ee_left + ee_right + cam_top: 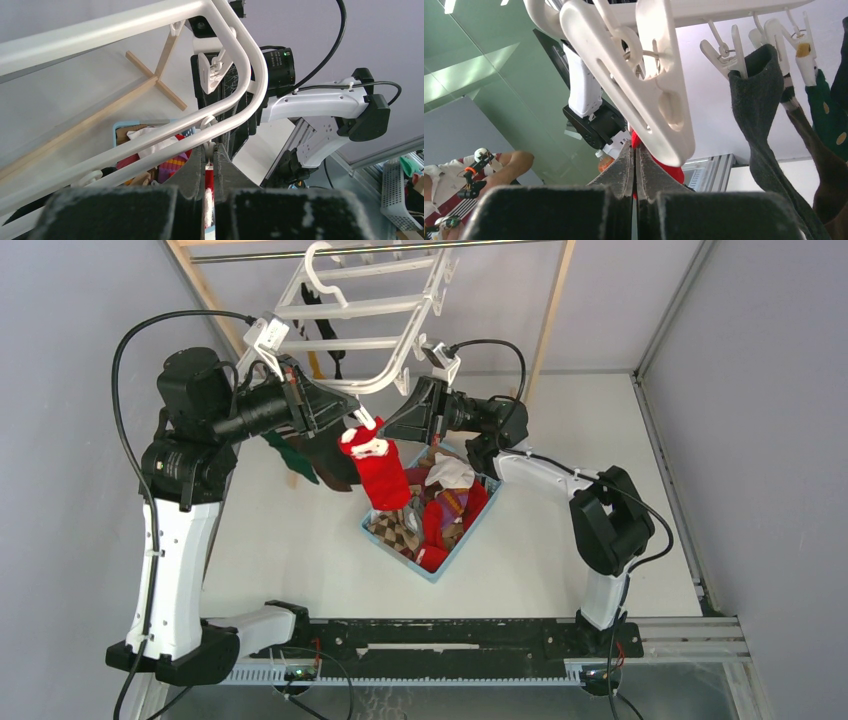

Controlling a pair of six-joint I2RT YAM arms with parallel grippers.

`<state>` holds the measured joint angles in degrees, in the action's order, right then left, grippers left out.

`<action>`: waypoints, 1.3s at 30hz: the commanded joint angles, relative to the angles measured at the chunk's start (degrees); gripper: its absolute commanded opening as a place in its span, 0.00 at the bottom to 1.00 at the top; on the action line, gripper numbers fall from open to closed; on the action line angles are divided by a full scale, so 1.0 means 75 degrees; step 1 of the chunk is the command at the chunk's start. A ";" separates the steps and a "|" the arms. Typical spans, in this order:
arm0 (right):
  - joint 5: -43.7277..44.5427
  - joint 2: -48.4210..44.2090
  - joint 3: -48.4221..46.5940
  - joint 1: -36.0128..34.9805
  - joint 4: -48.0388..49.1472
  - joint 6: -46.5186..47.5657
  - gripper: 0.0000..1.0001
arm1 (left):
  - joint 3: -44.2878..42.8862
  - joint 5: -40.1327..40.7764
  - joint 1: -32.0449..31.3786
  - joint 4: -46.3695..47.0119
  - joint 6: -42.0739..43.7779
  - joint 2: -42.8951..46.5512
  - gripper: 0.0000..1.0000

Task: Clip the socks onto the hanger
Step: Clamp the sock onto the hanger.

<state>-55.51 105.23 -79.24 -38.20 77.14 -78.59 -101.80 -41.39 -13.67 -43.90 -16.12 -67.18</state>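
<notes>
Hanger point(370, 308) hangs tilted above the far side of the tabletop point(300, 560), w/ both arms raised to its near edge; left end effector point(350, 425) is pressed together on a white clip of the hanger, just in front of the white-trimmed cuff of a red sock point(385, 475), seen as a red-and-white strip between the fingers in the left wrist view; rest of the sock dangles down over the light-blue basket point(470, 535). Right end effector point(392, 428) comes in from the opp. side, jaws also closed, red fabric nipped at the tips in its wrist view, just below a big white clip point(649, 100) on the frame edge. More socks point(440, 505), mixed colours, lie heaped in the basket. Already on the hanger: a grey sock point(756, 105), a brown sock point(824, 170) and a green dotted sock point(826, 115), each hanging from its own clip, side by side, approx. behind the left arm from above.
</notes>
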 commanded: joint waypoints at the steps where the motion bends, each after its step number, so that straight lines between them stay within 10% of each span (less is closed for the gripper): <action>1: 0.0186 -0.0123 -0.0298 -0.0052 0.0555 -0.0132 0.00 | -0.0056 -0.0503 0.0015 0.0017 -0.0148 0.0206 0.00; 39: 0.0735 -0.0250 -0.0465 -0.0186 0.0453 0.0468 0.00 | -0.0208 -0.0714 0.0062 -0.0088 -0.0186 0.0232 0.00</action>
<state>-51.72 104.75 -79.96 -38.96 79.33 -76.79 -101.80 -43.83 -13.32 -43.88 -16.60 -66.67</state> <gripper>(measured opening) 0.007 0.036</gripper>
